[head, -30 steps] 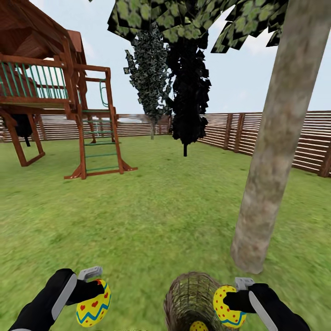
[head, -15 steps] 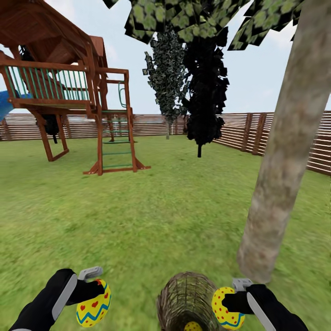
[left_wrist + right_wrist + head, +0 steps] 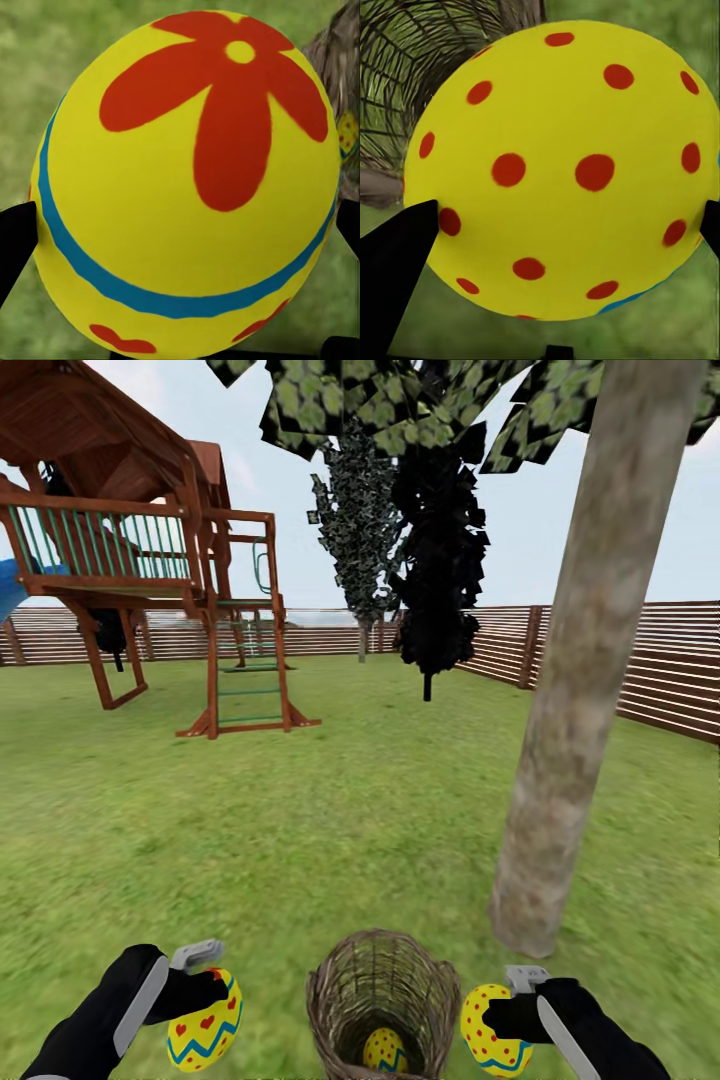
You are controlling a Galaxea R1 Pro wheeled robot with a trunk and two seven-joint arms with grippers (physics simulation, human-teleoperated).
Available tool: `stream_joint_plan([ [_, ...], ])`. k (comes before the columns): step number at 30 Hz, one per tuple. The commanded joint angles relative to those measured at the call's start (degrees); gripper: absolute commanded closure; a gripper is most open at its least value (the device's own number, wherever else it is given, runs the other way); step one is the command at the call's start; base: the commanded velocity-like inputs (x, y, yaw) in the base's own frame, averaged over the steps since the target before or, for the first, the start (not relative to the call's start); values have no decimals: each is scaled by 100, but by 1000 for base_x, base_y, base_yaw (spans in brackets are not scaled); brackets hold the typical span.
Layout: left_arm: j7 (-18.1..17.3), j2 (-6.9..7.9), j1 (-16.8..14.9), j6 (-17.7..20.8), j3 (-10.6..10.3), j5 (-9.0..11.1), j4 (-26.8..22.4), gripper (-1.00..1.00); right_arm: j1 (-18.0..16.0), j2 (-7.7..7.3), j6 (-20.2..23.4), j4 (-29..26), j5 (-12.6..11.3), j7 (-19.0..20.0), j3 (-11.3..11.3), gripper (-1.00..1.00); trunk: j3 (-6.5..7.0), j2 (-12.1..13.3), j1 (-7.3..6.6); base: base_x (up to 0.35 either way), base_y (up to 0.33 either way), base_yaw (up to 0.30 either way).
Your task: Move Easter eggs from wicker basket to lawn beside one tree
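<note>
easter eggs: three showing, two in the grippers and one still lying in the wicker basket (image 3: 382, 1000). left gripper (image 3: 205, 1000) is pinching a yellow egg (image 3: 204, 1028) w/ red hearts and a blue zigzag, holding it above the lawn (image 3: 330, 830) at the near left; in the left wrist view that egg (image 3: 187, 187) is showing a red flower and a blue band, w/ a black finger (image 3: 16, 240) pressing on each side. right gripper (image 3: 500, 1015) is pinching a red-dotted egg (image 3: 492, 1030) just right of the basket, fingers clamping it on both sides; in the right wrist view the dotted egg (image 3: 562, 169) is sitting between dark pads (image 3: 397, 277), w/ the basket's weave (image 3: 427, 67) just behind it. third egg (image 3: 384, 1050) is sitting at the bottom of the basket, which is standing upright on the grass between the two grippers. thick pale trunk of the tree (image 3: 580, 660) is rising from the lawn near the basket, to its far right, leaning a bit rightwards, blocky green leaves up top. farther off: wooden playhouse (image 3: 130, 550) w/ a ladder at far left, a black-leaved tree (image 3: 435, 560) at centre, slatted fence (image 3: 640, 660) running along the far and right edges.
</note>
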Motion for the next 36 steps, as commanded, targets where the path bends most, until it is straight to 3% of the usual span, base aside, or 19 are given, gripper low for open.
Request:
stream_joint_plan([
  [1, 13, 1, -3, 28, 1, 20, -8, 100, -4, -5, 18, -4, 28, 34, 13, 100, -7, -4, -1, -15, -317, 0],
  [11, -13, 14, -3, 21, 8, 36, -8, 100, -4, -5, 18, -4, 28, 40, 22, 100, -7, -4, -1, -6, -200, 0],
  [36, -6, -67, -3, 19, -2, 20, 1, 100, -4, -5, 18, -21, 29, 36, 30, 100, -7, -4, -1, 0, -333, 0],
])
